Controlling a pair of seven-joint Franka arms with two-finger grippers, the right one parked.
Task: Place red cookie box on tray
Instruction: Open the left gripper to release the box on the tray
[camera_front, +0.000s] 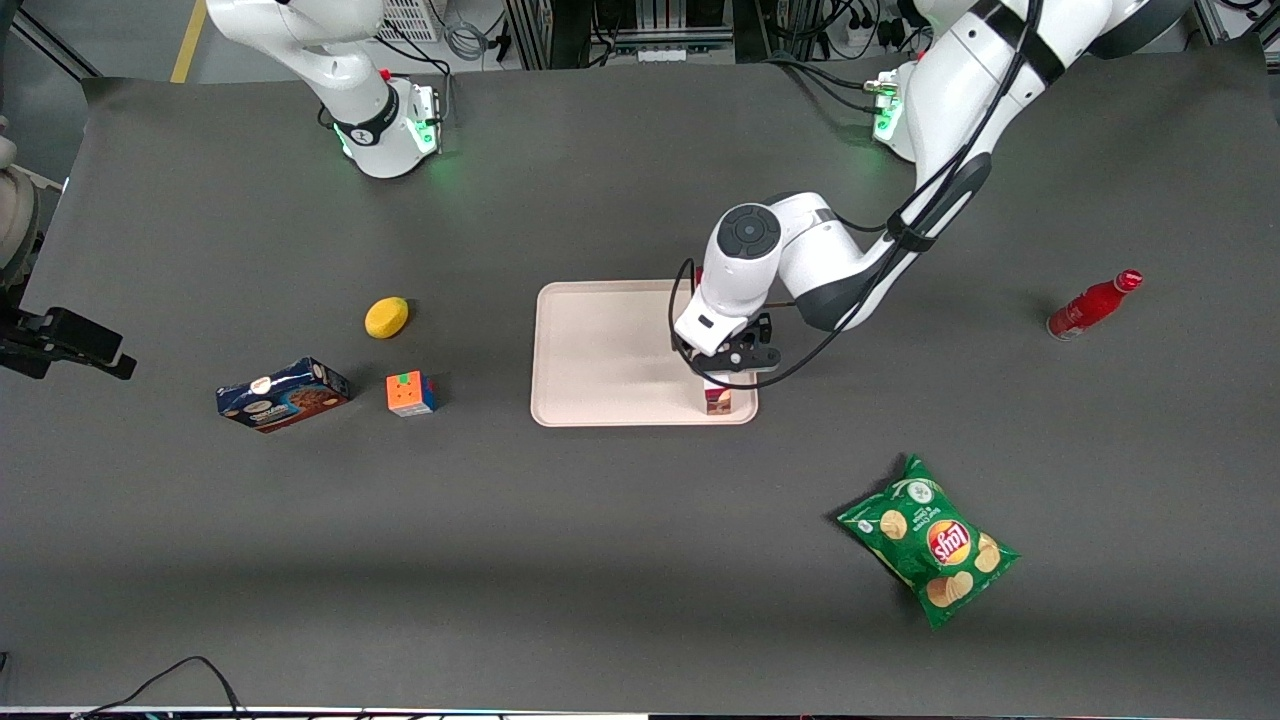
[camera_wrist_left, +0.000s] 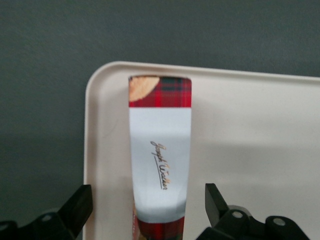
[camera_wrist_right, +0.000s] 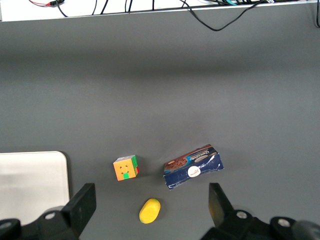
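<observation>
On the tray (camera_front: 600, 350), at the corner nearest the front camera toward the working arm's end, lies the red cookie box (camera_wrist_left: 160, 160). Directly above it hangs the gripper (camera_wrist_left: 147, 210), fingers spread clear of both carton sides. Dark grey matting (camera_front: 640, 560) covers the table.

The red cookie box (camera_wrist_left: 160, 160) is long and thin, with a red checked pattern, a big white patch with curly writing, and a cookie picture at one end. It lies flat on the tray (camera_wrist_left: 250, 130), along one side rim, with its cookie end close to a rounded corner. In the front view only the end of the box (camera_front: 717, 400) peeks out, a little right of the middle of the frame. The tray (camera_front: 600, 350) is big, flat and pale cream-pink, with round corners and a low rim. It sits near the middle of the frame. The gripper (camera_wrist_left: 147, 210) sits over the box with its fingers apart, not touching it.
</observation>
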